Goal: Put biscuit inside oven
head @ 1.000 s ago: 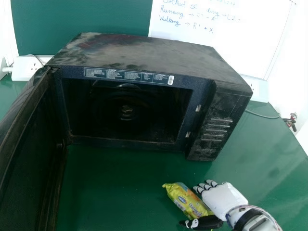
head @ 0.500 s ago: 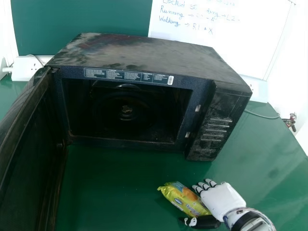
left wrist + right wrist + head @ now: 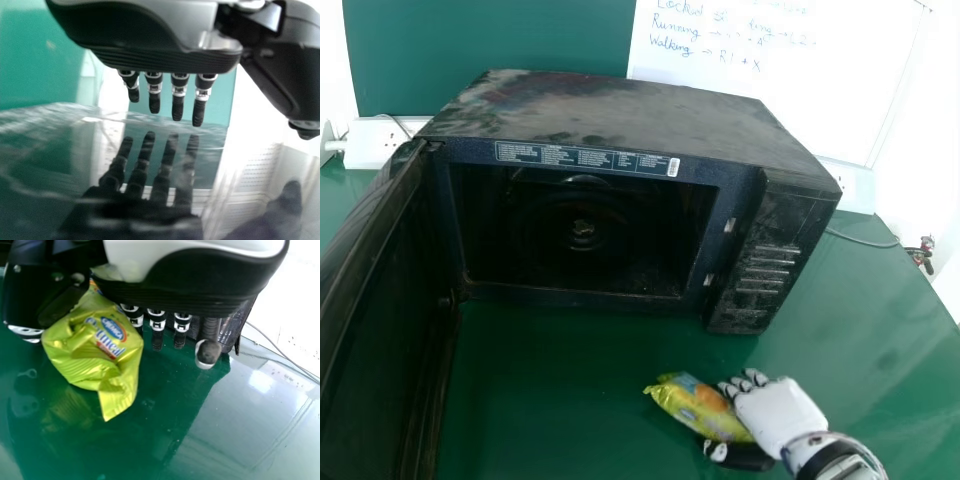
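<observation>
With the head view read as a clock face, the green table (image 3: 860,340) is spread across the lower half and round to three o'clock. On it, toward twelve o'clock, the black oven (image 3: 620,110) is set, its dark cavity exposed, with a small round fitting visible inside. The oven door (image 3: 380,300) is swung wide open between eight and nine o'clock. Behind the oven, a whiteboard (image 3: 840,110) marked with handwriting is seen between one and two o'clock, and a green panel (image 3: 490,50) near eleven. Near five o'clock, the right hand (image 3: 785,415) is placed in front of the oven, and the biscuit packet (image 3: 700,408) is pinched between its thumb and fingers. In the left wrist view, the left hand (image 3: 150,57) is held with fingers straight and slightly spread, the thumb apart, and is mirrored in a glossy surface. The yellow-green packet, crumpled at its end, is located outside the oven between five and six o'clock; whether the table is touched by it cannot be told. White socket boxes are seen near ten (image 3: 370,142) and between two and three; beside the latter, a thin cable (image 3: 865,241) is laid.
</observation>
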Action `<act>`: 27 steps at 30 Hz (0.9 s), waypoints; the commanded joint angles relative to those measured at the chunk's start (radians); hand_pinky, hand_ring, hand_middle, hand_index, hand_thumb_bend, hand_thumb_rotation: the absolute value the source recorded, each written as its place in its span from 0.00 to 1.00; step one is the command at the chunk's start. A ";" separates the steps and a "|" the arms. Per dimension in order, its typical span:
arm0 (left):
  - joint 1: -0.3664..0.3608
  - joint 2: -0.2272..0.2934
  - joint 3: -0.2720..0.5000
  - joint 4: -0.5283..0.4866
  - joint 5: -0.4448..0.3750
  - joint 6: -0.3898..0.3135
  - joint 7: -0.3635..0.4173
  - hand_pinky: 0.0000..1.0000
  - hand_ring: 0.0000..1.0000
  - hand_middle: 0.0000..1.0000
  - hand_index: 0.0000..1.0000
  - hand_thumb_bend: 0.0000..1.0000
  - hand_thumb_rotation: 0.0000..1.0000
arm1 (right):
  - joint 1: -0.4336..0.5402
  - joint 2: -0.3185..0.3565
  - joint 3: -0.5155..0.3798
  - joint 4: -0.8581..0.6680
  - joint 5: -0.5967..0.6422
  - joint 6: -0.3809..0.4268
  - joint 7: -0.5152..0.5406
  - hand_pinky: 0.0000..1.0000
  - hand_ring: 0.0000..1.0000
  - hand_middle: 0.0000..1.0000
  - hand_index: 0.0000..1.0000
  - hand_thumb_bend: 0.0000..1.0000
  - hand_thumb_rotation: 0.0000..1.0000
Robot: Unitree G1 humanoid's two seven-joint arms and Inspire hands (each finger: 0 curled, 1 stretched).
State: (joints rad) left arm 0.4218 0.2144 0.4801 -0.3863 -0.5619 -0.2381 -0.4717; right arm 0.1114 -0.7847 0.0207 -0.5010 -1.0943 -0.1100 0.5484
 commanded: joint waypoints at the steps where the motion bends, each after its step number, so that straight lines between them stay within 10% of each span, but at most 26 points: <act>1: -0.007 -0.007 -0.002 0.011 -0.015 -0.020 -0.011 0.29 0.71 0.79 0.82 1.00 1.00 | 0.015 0.001 0.015 0.019 -0.004 -0.001 0.017 0.20 0.78 0.85 0.82 0.75 0.41; 7: -0.014 -0.010 -0.005 0.012 -0.031 -0.004 0.003 0.30 0.71 0.78 0.81 1.00 1.00 | 0.011 -0.007 0.020 0.028 0.005 -0.003 -0.002 0.25 0.45 0.62 0.58 0.79 0.27; 10: -0.019 -0.015 -0.006 0.004 -0.048 0.003 0.009 0.31 0.71 0.78 0.81 1.00 1.00 | 0.009 -0.007 0.021 0.028 0.008 -0.002 -0.002 0.22 0.37 0.52 0.48 0.55 0.04; 27: -0.012 -0.024 -0.016 -0.034 -0.003 0.011 0.074 0.33 0.71 0.78 0.82 0.98 1.00 | 0.003 0.006 0.016 0.028 0.038 0.010 -0.026 0.15 0.41 0.49 0.50 0.50 0.00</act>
State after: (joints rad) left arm 0.4018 0.1936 0.4745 -0.4051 -0.5708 -0.2329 -0.4017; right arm 0.0881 -0.7846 0.0207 -0.4912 -1.0674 -0.0948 0.5048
